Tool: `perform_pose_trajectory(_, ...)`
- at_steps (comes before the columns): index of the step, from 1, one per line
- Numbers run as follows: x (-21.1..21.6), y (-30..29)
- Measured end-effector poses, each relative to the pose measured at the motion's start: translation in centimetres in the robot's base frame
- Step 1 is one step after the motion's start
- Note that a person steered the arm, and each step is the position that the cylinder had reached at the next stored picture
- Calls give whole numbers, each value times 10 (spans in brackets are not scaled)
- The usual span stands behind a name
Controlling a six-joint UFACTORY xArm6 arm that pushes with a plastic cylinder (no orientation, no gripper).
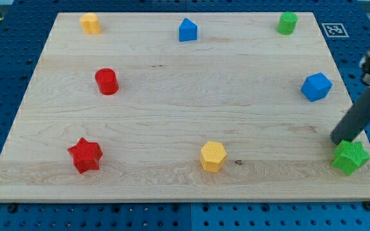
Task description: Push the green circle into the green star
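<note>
Bright, even overhead light on the pale wooden board (185, 115), soft short shadows beneath each block, no harsh glare, blocks sharply focused, dark rod (358, 115) at the board's right edge slightly blurred

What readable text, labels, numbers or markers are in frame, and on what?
No readable words, numbers or brands anywhere.
Only sign: a black-and-white fiducial tag, on the blue perforated surface past the wooden board's top right corner; pattern only, no letters.
The blocks and my tip carry no markings.
</note>
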State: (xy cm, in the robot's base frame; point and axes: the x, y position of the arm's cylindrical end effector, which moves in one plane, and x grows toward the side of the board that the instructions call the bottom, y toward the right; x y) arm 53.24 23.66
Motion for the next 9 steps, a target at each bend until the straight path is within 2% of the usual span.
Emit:
perform_pose_trajectory(2,-16,-18)
perform_pose_trajectory(3,-67,-51)
perform_pose_trajectory(5,-137,-113)
perform_pose_trajectory(6,-180,-116)
perform_pose_trajectory(7,-215,-83)
perform_pose_trajectory(9,-223,22)
